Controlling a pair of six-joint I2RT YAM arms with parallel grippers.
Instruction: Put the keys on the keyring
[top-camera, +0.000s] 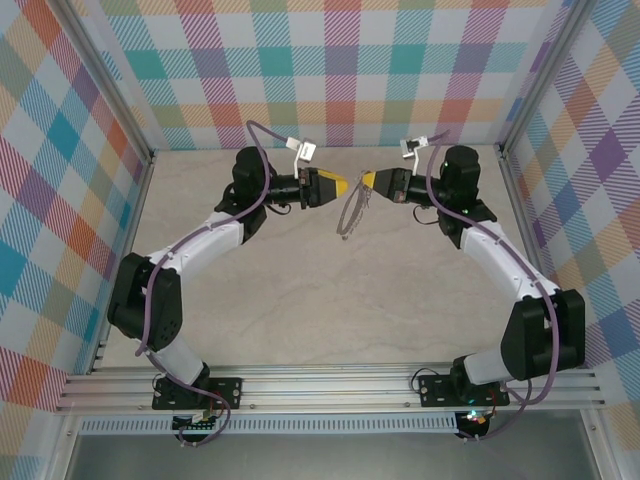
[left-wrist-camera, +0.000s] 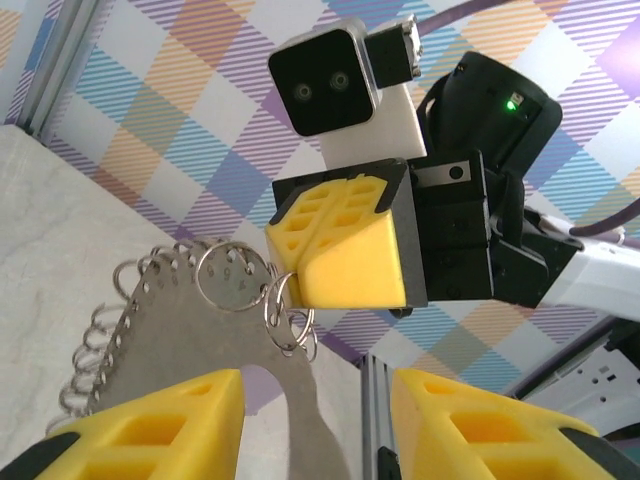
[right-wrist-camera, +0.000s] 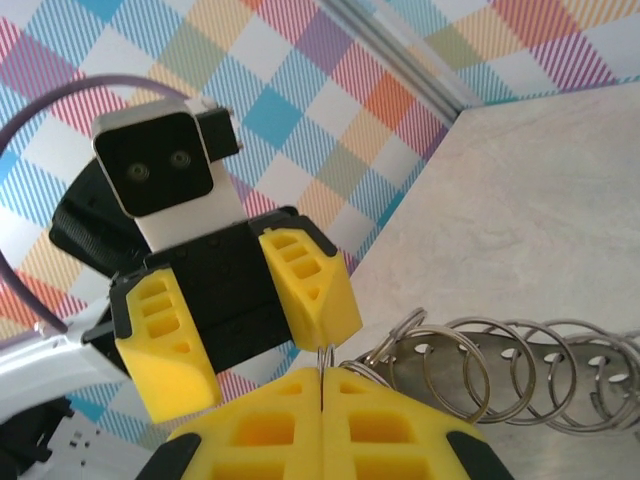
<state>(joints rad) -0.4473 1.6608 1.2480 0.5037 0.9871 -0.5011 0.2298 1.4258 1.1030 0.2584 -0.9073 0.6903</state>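
The keyring (top-camera: 351, 212), a thin grey metal piece fringed with small silvery loops, hangs above the table between the two arms. My right gripper (right-wrist-camera: 322, 372) is shut on one small loop at the keyring's (right-wrist-camera: 520, 372) top end. My left gripper (left-wrist-camera: 318, 388) faces it, open. The keyring's grey metal (left-wrist-camera: 180, 330) hangs beyond the left gripper's yellow fingers (left-wrist-camera: 150, 425) without touching them. In the top view the left gripper (top-camera: 338, 186) and right gripper (top-camera: 368, 181) stand tip to tip, close together. The keys are out of view.
The pale stone-patterned table (top-camera: 300, 300) lies below both grippers. Checked cloth walls and aluminium frame posts (top-camera: 520, 190) close it in on three sides. Rails (top-camera: 320, 385) carrying the arm bases run along the near edge.
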